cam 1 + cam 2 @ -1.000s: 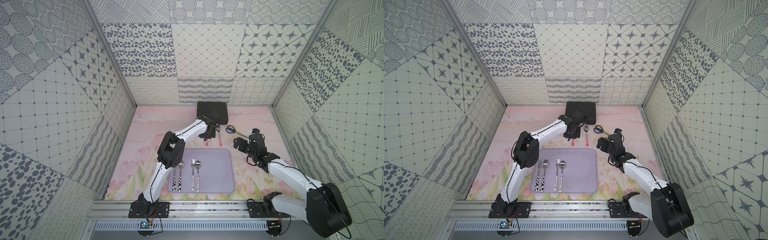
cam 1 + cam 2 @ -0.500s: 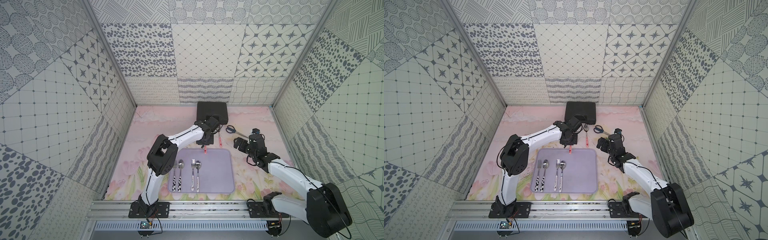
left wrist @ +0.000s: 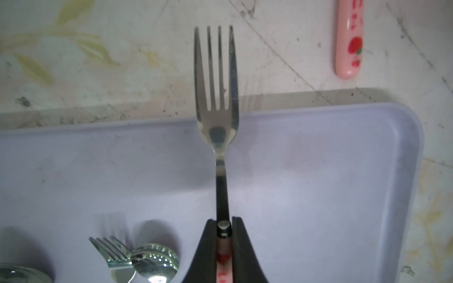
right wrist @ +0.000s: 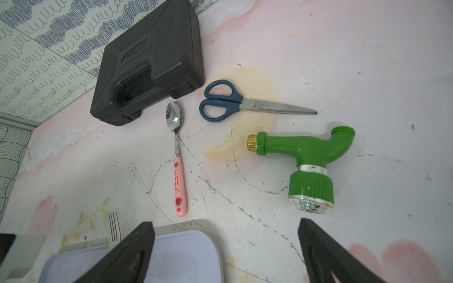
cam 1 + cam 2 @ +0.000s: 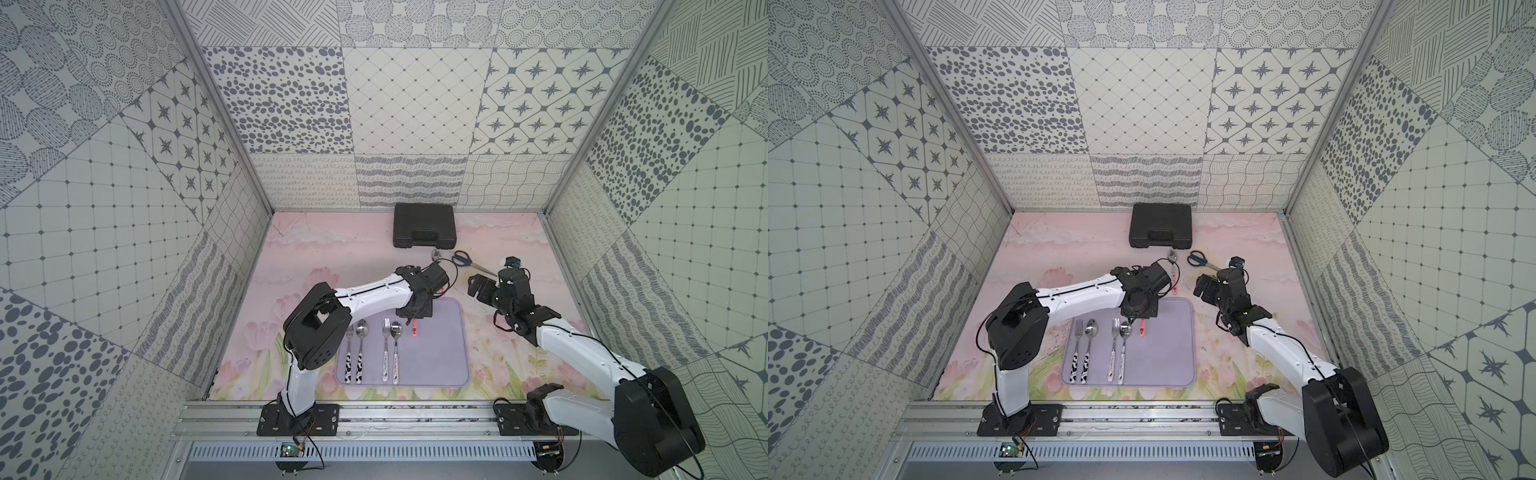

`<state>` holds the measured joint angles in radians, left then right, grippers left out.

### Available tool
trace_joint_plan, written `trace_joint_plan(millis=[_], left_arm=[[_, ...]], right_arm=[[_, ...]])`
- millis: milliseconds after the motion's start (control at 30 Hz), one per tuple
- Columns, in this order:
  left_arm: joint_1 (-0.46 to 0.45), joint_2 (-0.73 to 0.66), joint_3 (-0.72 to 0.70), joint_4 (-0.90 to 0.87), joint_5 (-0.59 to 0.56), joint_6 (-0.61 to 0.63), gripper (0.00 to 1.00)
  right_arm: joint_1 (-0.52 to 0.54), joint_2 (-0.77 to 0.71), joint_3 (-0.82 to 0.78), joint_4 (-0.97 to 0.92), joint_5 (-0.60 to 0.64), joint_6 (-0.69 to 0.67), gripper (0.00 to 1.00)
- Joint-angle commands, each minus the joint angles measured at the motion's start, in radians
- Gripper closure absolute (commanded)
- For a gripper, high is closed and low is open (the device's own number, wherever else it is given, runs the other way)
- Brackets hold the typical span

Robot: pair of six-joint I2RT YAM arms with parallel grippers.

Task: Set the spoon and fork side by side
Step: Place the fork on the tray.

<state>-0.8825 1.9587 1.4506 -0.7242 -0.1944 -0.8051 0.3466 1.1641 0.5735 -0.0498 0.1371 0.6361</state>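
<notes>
Fork (image 3: pixel 217 103), pink handle pinched tight in your left gripper (image 3: pixel 224 230), hangs over the lilac tray (image 3: pixel 343 171) at the centre of the left wrist frame, tines poking past the tray's far rim. Release here and it may land half off the rim, or skid into the steel pair (image 3: pixel 152 262) at lower left. Further out, the matching spoon (image 4: pixel 177 147) lies on the mat, centre-left in the right wrist frame. Your right gripper (image 4: pixel 225 225) gapes wide and holds nothing. Scissors (image 4: pixel 245 104) sit just beside the spoon bowl, so a sloppy grab could snag them.

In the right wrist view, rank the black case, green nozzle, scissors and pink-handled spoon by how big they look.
1. black case, clearly largest
2. green nozzle
3. scissors and pink-handled spoon: alike in length, scissors broader
</notes>
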Motion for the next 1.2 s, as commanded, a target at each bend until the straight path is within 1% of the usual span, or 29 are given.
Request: trace_joint_plan(millis=[0, 333, 600, 800, 900, 1167], left_arm=[[-0.072, -0.027, -0.044, -0.002, -0.035, -0.116, 1.00], [-0.194, -0.036, -0.090, -0.022, -0.065, -0.245, 1.00], [-0.259, -0.057, -0.142, -0.036, -0.097, -0.332, 1.00], [-0.282, -0.054, -0.175, -0.032, -0.096, -0.366, 1.00], [-0.291, -0.048, -0.188, -0.002, -0.081, -0.367, 1.00], [-0.309, -0.026, -0.186, -0.001, -0.074, -0.387, 1.00]], right_arm=[[0.004, -0.016, -0.010, 0.022, 0.016, -0.012, 0.03], [0.005, -0.016, -0.014, 0.027, 0.024, -0.009, 0.03], [0.005, -0.013, -0.015, 0.027, 0.027, -0.011, 0.03], [0.005, -0.023, -0.018, 0.028, 0.035, -0.013, 0.03], [0.005, -0.029, -0.018, 0.026, 0.032, -0.011, 0.03], [0.004, -0.033, -0.018, 0.028, 0.022, -0.006, 0.03]])
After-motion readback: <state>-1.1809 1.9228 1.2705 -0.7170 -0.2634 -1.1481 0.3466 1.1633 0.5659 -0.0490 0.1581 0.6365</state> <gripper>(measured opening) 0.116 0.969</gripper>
